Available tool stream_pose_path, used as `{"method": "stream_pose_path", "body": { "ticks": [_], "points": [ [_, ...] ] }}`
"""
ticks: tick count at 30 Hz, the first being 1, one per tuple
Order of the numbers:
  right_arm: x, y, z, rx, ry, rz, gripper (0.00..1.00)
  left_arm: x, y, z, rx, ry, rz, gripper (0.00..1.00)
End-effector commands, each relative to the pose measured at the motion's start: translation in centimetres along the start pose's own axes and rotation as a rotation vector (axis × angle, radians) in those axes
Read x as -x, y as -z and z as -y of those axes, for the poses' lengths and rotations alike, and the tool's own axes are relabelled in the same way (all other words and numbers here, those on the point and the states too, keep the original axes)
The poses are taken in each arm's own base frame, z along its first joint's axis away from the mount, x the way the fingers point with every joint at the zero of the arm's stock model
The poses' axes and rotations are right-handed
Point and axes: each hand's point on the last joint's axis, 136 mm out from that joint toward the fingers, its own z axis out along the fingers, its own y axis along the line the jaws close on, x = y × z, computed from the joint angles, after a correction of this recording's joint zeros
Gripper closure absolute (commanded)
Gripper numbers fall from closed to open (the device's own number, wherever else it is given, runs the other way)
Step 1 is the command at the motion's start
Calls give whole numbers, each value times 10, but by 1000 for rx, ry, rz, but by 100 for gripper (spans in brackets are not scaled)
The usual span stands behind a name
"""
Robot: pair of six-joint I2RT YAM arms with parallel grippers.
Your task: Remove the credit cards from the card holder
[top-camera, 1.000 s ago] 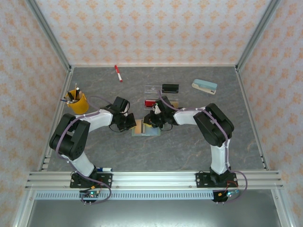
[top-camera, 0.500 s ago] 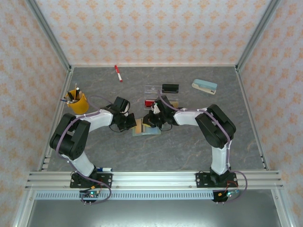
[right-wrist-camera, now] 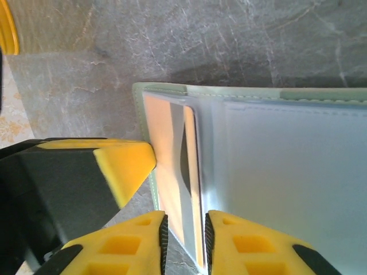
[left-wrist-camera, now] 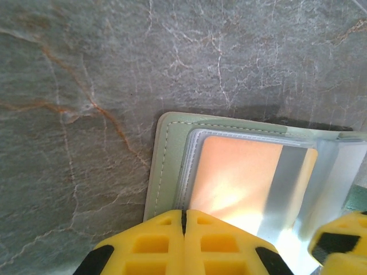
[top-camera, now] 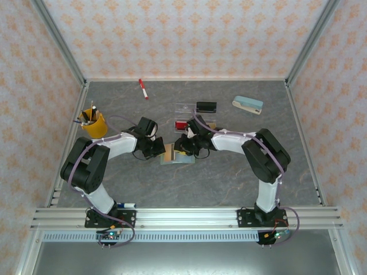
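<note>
Centrally on the grey marbled table [top-camera: 229, 172], the pale green-grey folding card holder [left-wrist-camera: 165, 172] lies open and flat, its clear inner pockets facing up. The tan-gold plastic credit card [left-wrist-camera: 241, 177] sits in the pocket at the holder's left end, with a silvery stripe across it.

The left gripper [left-wrist-camera: 183, 222] is fully closed. Its yellow fingers meet along a thin seam with nothing between them, and their tips rest at the holder's stitched edge, right beside the tan-gold card. The right wrist view shows one of these fingers [right-wrist-camera: 127, 163] touching the holder's left rim.

The right gripper [right-wrist-camera: 184, 232] is parted by only a narrow slot. Its two yellow fingertips stand on either side of the tan-gold card's face and dark stripe, which show through the gap. The tips are at the pocket, but it is not clear whether they press on the card. The card lies flat inside the pocket and is not lifted.

In the overhead view both claws meet over the holder [top-camera: 184, 160], left gripper [top-camera: 160, 148] at its left end and right gripper [top-camera: 181, 146] just beside it. Beyond them a red plastic credit card [top-camera: 181, 124] lies in the clear plastic compartment tray [top-camera: 186, 108], apart from the holder.
</note>
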Motion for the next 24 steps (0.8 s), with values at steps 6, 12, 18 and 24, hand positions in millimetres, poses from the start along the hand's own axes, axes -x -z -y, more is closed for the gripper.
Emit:
{"method": "stream_pose_path", "body": {
  "ticks": [6, 12, 18, 24],
  "points": [
    [-5, -1, -1, 7, 7, -27, 77, -24, -18, -51, 177, 26, -69, 100],
    [-5, -9, -5, 41, 1, -55, 78, -24, -18, -52, 179, 29, -71, 100],
    [-7, -14, -4, 48, 2, -72, 77, -24, -19, -52, 177, 29, -71, 100],
    [-6, -17, -6, 68, 5, -77, 80, -26, -19, -54, 180, 31, -75, 100]
  ]
}}
